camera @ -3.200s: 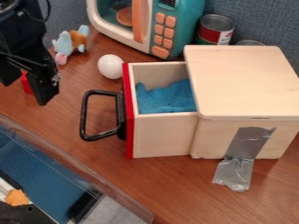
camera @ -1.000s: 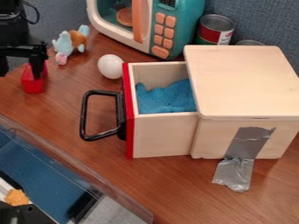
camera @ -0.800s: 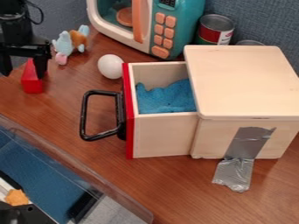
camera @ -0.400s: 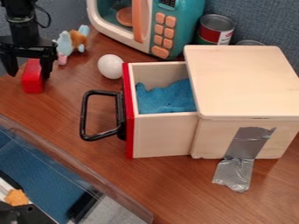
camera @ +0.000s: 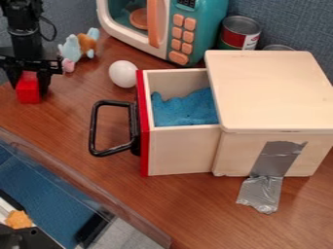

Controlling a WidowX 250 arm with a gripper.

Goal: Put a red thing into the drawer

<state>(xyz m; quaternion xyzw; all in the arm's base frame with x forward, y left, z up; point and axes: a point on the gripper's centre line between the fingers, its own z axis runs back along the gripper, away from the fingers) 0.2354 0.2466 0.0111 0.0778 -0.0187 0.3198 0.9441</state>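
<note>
While my gripper [camera: 29, 91] has the red block [camera: 28, 88]: at the upper left of the frame, my two fingers stand partly apart, one against each side of it, closed to its width.
Block's handling: I judge it light and stiff, hard to damage, its smooth faces perhaps a little slippery.
Block's hold: opposite flat sides, low enough that the sloping top can't squeeze it out of my grip.
Drawer [camera: 180, 151]: pulled open at the centre, blue cloth [camera: 185, 108] inside; that should make a soft landing. I'd lift clear of the red front and the black handle [camera: 95, 129] before crossing.
Table [camera: 189, 209]: flat brown wood grain, with a white egg [camera: 123, 74] between the block and the toy microwave [camera: 195, 29].
Room: a blue-grey fabric wall [camera: 296, 26] at the upper right, a can [camera: 240, 34] in front of it.
</note>
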